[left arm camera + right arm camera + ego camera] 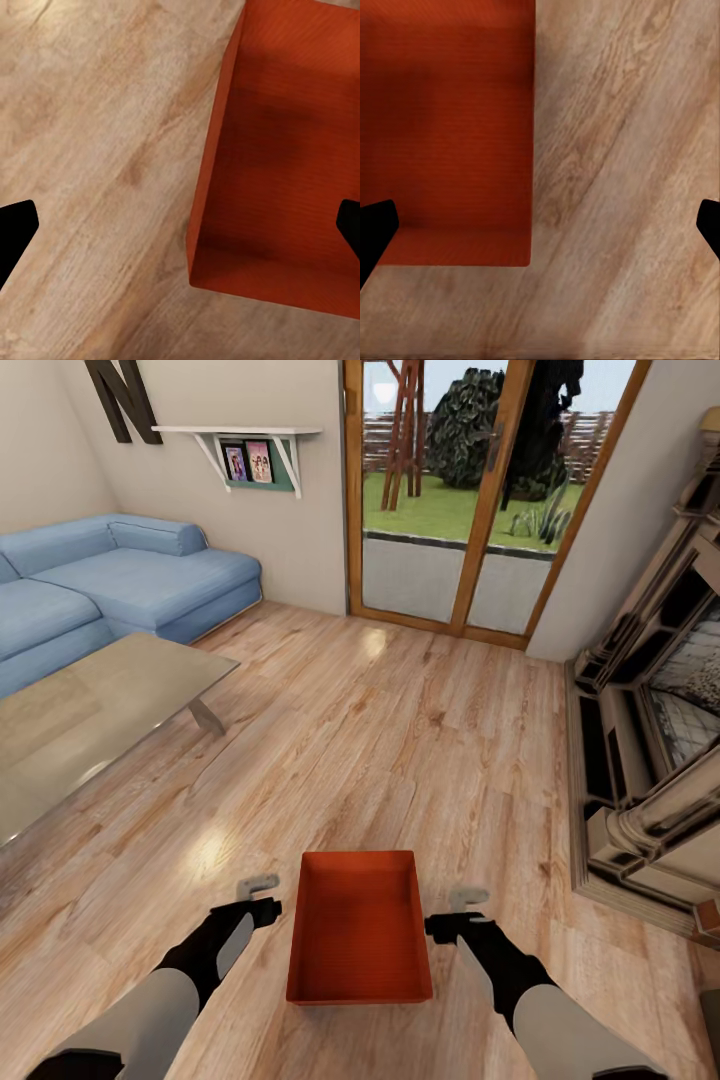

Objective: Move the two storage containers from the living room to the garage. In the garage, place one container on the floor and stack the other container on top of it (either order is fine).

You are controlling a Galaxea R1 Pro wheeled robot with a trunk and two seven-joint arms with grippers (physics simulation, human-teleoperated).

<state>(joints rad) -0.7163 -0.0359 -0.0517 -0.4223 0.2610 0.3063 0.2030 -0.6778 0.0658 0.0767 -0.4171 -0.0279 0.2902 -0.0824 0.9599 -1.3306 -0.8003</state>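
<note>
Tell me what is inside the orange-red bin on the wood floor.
The orange-red rectangular open-topped plastic bin holds nothing: its bare ribbed bottom shows from the head view and both wrist views. The light wood plank floor under it is covered.

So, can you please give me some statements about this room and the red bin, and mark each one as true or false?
1. The red bin stands on the wood floor. True.
2. The bin is full of toys. False: its inside is bare.
3. The left hand and the right hand sit on opposite sides of the bin. True.
4. The right hand is shut on the bin's wall. False: its fingers are spread wide and grip nothing.
5. The blue sofa stands behind the glass table. True.
6. The bin rests on the glass table. False: it is on the floor, apart from the table.
</note>
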